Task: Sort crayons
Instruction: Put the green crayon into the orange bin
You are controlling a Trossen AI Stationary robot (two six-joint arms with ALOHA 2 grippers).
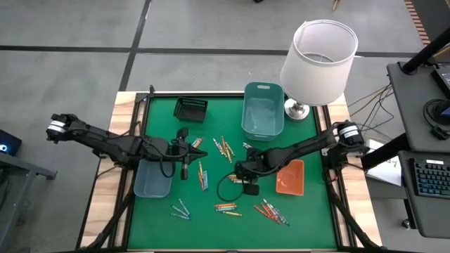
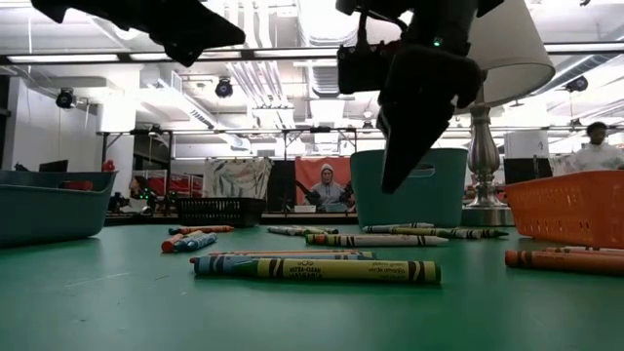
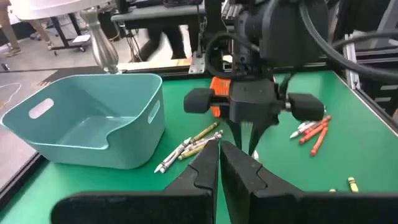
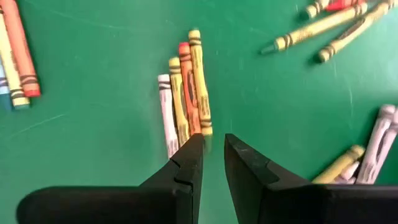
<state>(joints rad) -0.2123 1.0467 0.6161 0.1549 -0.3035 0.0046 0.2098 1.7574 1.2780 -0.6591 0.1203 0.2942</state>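
**Operator:** Green felt covers my table (image 1: 302,204), and a white-shaded lamp (image 1: 318,62) stands at its far right corner. Working down in size: the teal bin (image 1: 263,109) beside the lamp, the grey-blue tray (image 1: 152,178) under my left arm, the orange tray (image 1: 290,176) on the right, the small black basket (image 1: 190,109) at the far edge.

**Observer:** And the crayons?

**Operator:** The crayons (image 1: 225,208) lie loose in clusters over the middle and near part of the felt. My right gripper (image 4: 212,152) hangs over a tight row of four (image 4: 185,93), fingers a narrow gap apart and nothing between them. My left gripper (image 3: 219,163) waits mid-table, fingers pressed together, empty.

**Observer:** What worries you?

**Operator:** That row lies side by side, touching. With so slim a gap I'd judge the fingertips could land on a neighbour, roll the row apart, or lift two colours together. The grippers also face each other closely, so a wide swing risks a knock.

**Observer:** Room to move?

**Operator:** The near half of the felt has open patches, and the orange tray is just beside my right arm. The lamp and teal bin crowd the far right.
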